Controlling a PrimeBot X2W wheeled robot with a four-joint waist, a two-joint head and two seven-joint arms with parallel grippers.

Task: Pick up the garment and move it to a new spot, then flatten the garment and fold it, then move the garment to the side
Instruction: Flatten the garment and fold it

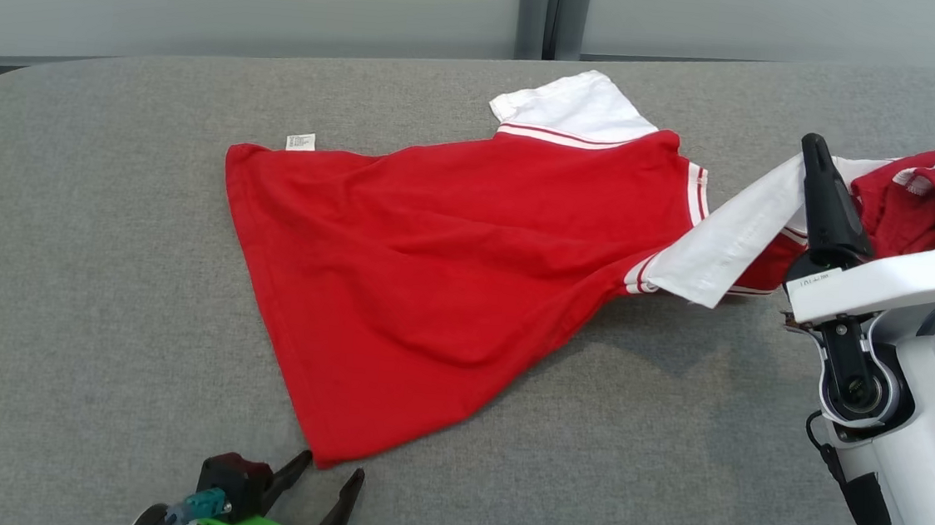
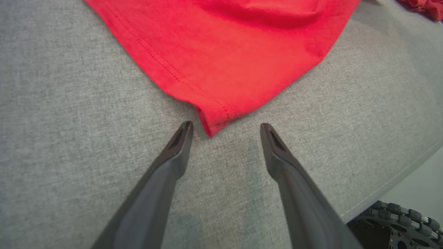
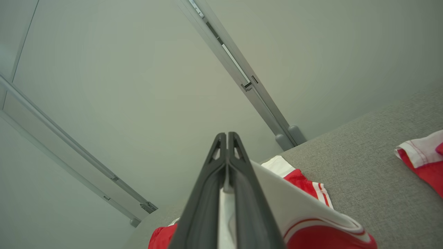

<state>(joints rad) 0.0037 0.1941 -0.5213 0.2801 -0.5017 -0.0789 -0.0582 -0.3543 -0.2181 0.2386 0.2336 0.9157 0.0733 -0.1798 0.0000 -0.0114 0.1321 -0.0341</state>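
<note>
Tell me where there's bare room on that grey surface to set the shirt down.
Bare grey surface lies left of the shirt, and a wide patch lies in front of it, between the left gripper and the right arm. The far right is crowded: the right gripper holds the white sleeve beside a second red garment.

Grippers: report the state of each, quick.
Left gripper: open, holding nothing; a hem corner of the garment lies between its fingertips.
Right gripper: shut on the white sleeve.

Soft, even light casts a faint shadow beside the garment (image 1: 436, 235); wrist views blur toward their edges.
</note>
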